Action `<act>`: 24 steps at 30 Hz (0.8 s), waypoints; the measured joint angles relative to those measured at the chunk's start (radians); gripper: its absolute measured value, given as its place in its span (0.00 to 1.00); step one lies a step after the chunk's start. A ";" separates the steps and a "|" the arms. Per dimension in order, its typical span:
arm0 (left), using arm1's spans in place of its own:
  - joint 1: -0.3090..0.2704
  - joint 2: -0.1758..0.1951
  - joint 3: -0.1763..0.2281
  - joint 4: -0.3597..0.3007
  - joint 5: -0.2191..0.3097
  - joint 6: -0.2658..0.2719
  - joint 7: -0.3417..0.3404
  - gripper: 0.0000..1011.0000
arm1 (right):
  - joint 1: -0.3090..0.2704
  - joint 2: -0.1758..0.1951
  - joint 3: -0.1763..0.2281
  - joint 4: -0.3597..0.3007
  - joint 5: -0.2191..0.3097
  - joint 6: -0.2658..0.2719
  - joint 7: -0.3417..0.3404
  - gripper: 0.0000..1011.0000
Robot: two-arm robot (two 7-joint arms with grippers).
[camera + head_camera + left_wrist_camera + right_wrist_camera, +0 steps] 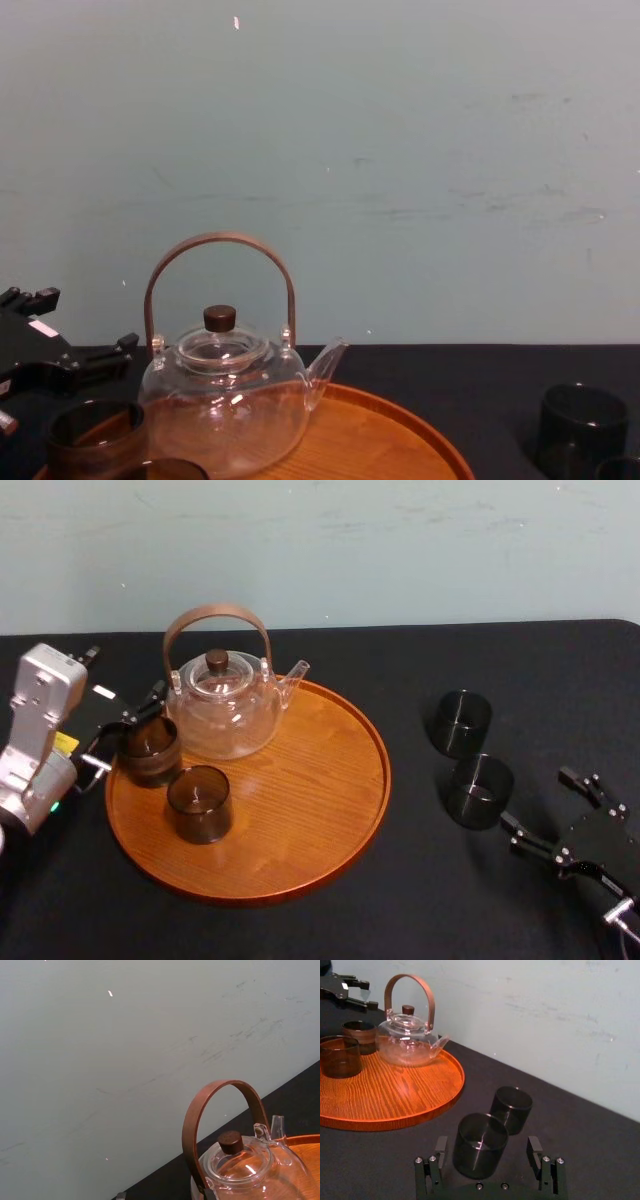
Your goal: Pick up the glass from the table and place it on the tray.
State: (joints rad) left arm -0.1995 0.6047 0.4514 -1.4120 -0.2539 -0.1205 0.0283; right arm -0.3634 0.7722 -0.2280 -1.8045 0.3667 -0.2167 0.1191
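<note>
Since two brown-tinted glasses [198, 802] already stand on the large round orange-brown wooden tray [330, 810], beside the clear glass teapot with its bent wooden handle [222, 705], the job in hand looks to be one of the pair on the black table [420, 900]. The nearer dark cylindrical glass tumbler [480, 791] stands upright to the right of the tray, apart from its rim. A second dark tumbler [461, 722] stands just behind it.

The right gripper [536, 798] is up around rim height at the nearer tumbler, its fingers spread wide with nothing in them. In the right wrist view the tumbler lines up squarely with the gap, a finger [440, 1146] on either side. I take that as the set-up for a side grasp around the wall, and no contact is visible. The spread is wider than the glass, so sliding in should not nudge it. The neighbour behind is close enough to be bumped if the reach runs long.

The left gripper [128, 728] hovers at the tray's left rim. It is spread open beside one of the brown-tinted glasses and, as far as I can tell, grips nothing.
</note>
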 joint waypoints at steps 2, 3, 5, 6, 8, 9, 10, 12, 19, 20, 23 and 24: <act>0.000 0.000 0.000 0.000 0.000 0.000 0.000 0.99 | 0.005 -0.007 0.000 0.009 0.012 0.012 0.014 0.99; 0.000 0.000 0.000 0.000 0.000 0.000 0.000 0.99 | 0.007 -0.009 0.000 0.012 0.015 0.017 0.018 0.99; 0.000 0.000 0.000 0.000 0.000 0.000 0.000 0.99 | 0.013 -0.013 -0.002 0.018 0.018 0.026 0.027 0.99; 0.000 0.000 0.000 0.000 0.000 0.000 0.000 0.99 | 0.016 -0.016 -0.003 0.021 0.020 0.032 0.032 0.99; 0.000 0.000 0.000 0.000 0.000 0.000 0.000 0.99 | 0.026 -0.022 -0.006 0.029 0.025 0.047 0.046 0.99; 0.000 0.000 0.000 0.000 0.000 0.000 0.000 0.99 | 0.030 -0.025 -0.007 0.032 0.025 0.052 0.050 0.99; 0.000 0.000 0.000 0.000 0.000 0.000 0.000 0.99 | 0.038 -0.030 -0.009 0.038 0.026 0.062 0.058 0.99; 0.000 0.000 0.000 0.000 0.000 0.000 0.000 0.99 | 0.053 -0.036 -0.013 0.048 0.026 0.077 0.071 0.99; 0.000 0.000 0.000 0.000 0.000 0.000 0.000 0.99 | 0.094 -0.056 -0.019 0.069 0.020 0.111 0.103 0.99; 0.000 0.000 0.000 0.000 0.000 0.000 0.000 0.99 | 0.099 -0.058 -0.019 0.071 0.018 0.113 0.105 0.99; 0.000 0.000 0.000 0.000 0.000 0.000 0.000 0.99 | 0.115 -0.070 -0.019 0.082 0.008 0.123 0.113 0.99; 0.000 0.000 0.000 0.000 0.000 0.000 0.000 0.99 | 0.119 -0.073 -0.019 0.085 0.006 0.125 0.114 0.99</act>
State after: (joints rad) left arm -0.1995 0.6047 0.4514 -1.4119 -0.2539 -0.1205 0.0283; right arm -0.2443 0.6996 -0.2474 -1.7199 0.3729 -0.0918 0.2334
